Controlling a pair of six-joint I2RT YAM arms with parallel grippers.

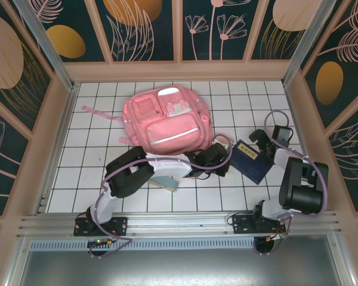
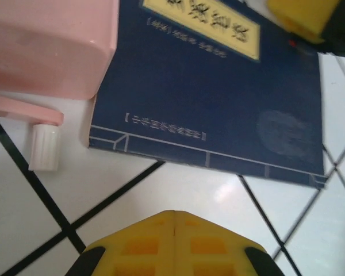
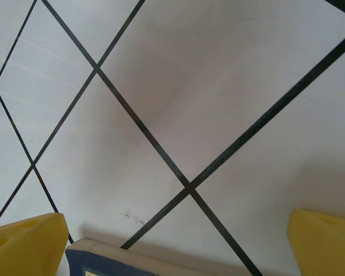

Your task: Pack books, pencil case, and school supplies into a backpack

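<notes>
The pink backpack (image 1: 167, 122) lies flat at the back middle of the tiled table. A navy book (image 1: 250, 159) with a yellow label strip lies to its right. My left gripper (image 1: 222, 159) rests just left of the book, shut with nothing between its yellow fingertips (image 2: 175, 217); the book (image 2: 218, 103) fills the space ahead of them. My right gripper (image 1: 260, 139) stands open at the book's far end, the book's corner (image 3: 115, 261) low between its wide-apart fingers (image 3: 23, 241). The pale blue pencil case (image 1: 166, 180) lies partly under my left arm.
A smooth pink thing (image 2: 46, 46) with a pink strap and a white tip (image 2: 45, 146) lies left of the book; I cannot tell what it is. Backpack straps (image 1: 98, 113) trail to the left. Patterned walls (image 1: 36, 149) enclose the table, with a metal rail (image 1: 179, 223) at the near edge.
</notes>
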